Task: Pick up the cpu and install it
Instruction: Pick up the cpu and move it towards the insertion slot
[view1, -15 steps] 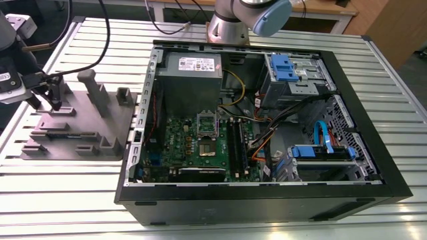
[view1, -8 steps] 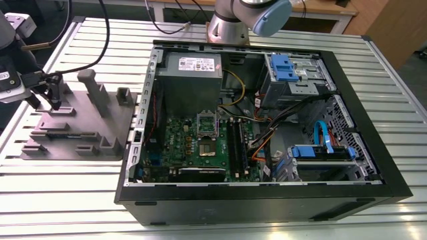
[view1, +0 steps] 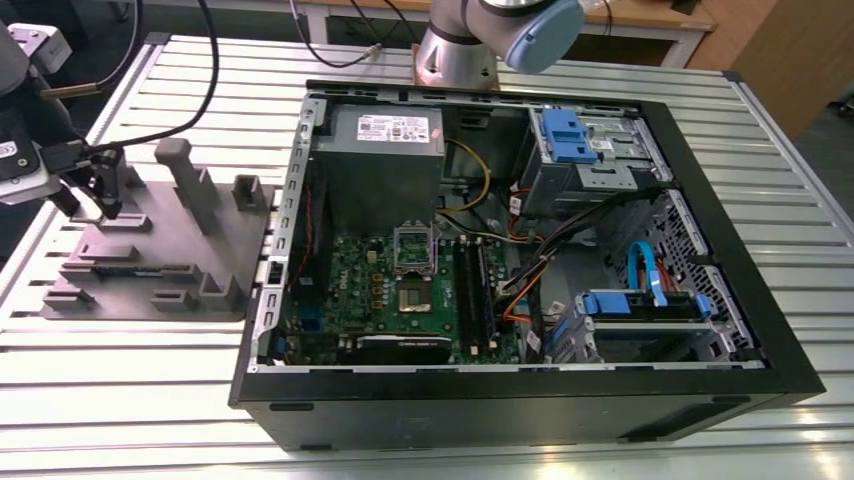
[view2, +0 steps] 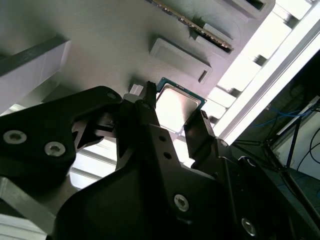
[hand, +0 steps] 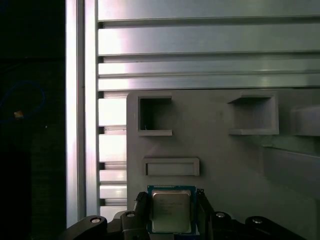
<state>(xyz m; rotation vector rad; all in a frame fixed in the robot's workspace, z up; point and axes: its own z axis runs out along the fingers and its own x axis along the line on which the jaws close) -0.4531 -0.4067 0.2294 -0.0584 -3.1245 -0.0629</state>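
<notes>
The cpu (hand: 171, 210), a small square chip with a silvery top and a thin green rim, sits between the two black fingers of my gripper (hand: 171, 196). The second wrist view shows the cpu (view2: 176, 106) with a finger against each of two opposite edges, so my gripper (view2: 174, 102) is shut on it. In the exterior view my gripper (view1: 91, 208) hangs low over the grey plastic plate (view1: 147, 225) at the exterior view's left, well away from the computer case (view1: 534, 400). Whether the chip rests on the plate or is just off it, I cannot tell.
The open case holds a green motherboard with a socket (view1: 416, 297) and its raised metal frame (view1: 414, 245), plus cables and blue drive brackets (view1: 641, 303). Upright blocks (view1: 180, 170) rise from the plate close to my gripper. The ribbed metal table (view1: 134, 370) lies all around.
</notes>
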